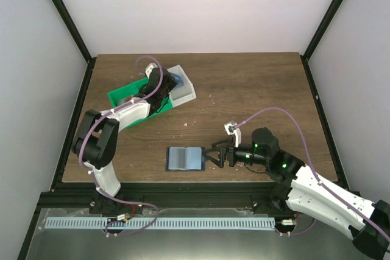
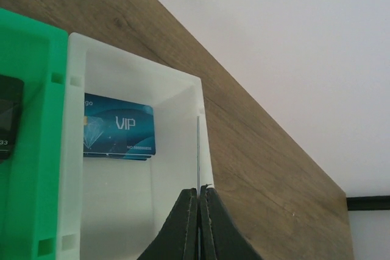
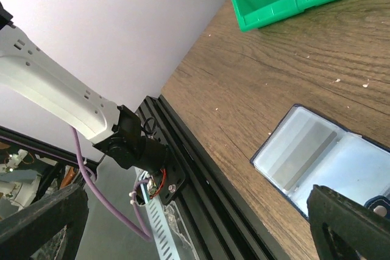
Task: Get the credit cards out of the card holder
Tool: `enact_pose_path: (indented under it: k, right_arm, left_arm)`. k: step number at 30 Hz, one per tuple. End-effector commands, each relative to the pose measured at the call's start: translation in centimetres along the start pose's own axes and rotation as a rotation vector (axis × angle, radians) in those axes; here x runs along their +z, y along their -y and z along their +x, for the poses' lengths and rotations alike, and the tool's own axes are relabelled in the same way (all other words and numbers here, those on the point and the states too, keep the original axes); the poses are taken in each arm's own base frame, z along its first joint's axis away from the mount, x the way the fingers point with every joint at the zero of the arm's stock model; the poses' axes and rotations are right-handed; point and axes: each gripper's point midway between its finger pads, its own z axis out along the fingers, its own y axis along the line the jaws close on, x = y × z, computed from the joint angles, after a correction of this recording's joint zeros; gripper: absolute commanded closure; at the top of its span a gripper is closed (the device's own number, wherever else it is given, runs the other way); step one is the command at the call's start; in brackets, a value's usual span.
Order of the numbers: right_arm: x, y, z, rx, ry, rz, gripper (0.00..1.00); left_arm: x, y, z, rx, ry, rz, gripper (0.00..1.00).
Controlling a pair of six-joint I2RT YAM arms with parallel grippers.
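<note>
- While the small flat dark blue folding card holder [image 1: 186, 158] is lying open on the brown wooden table [image 1: 256, 89], close to the front edge, the right gripper [image 1: 214, 156] is hovering just beside its right side. Its two black fingers [image 3: 347, 223] are spread as wide as they go and are holding nothing.
- The card holder is showing its pale blue pockets. I cannot tell if a card is sitting in them.
- I think the card holder is going to feel light and floppy, so it may be sliding or folding shut when something is poking it.
- Cards are thin, stiff and slippery. The best place to pinch looks like a bare card edge peeking out of a pocket, while the holder is being pressed flat.
- Farther back, the left gripper [image 2: 199, 192] is hanging over the white plastic tray [image 2: 177, 120]. It is squeezing tight on a thin flat card [image 2: 198, 150], seen from its edge.
- A shiny blue card [image 2: 119, 132] with VIP on it is lying in the white tray.
- A green plastic tray [image 2: 30, 150] is sitting right against the white one.
</note>
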Motion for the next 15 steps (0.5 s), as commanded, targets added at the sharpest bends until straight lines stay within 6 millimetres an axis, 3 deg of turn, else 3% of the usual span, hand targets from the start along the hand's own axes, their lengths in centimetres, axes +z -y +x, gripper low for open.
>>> enact_pose_path:
  k: [1,8,15]
  right_arm:
    - [-0.5,-1.4,-1.1,-0.06,0.01,-0.018,0.0]
    - [-0.8,-0.8,-1.0,-0.05,0.022,0.011,0.0]
    - [-1.0,-0.7,-0.7,-0.04,0.025,0.007,0.0]
  left_arm:
    - [1.0,-0.1,-0.8,-0.042,0.049,-0.005,1.0]
    - [2.2,-2.3,-1.4,-0.094,0.134,-0.089,1.0]
    - [3.2,-2.8,-2.5,-0.071,0.211,-0.133,1.0]
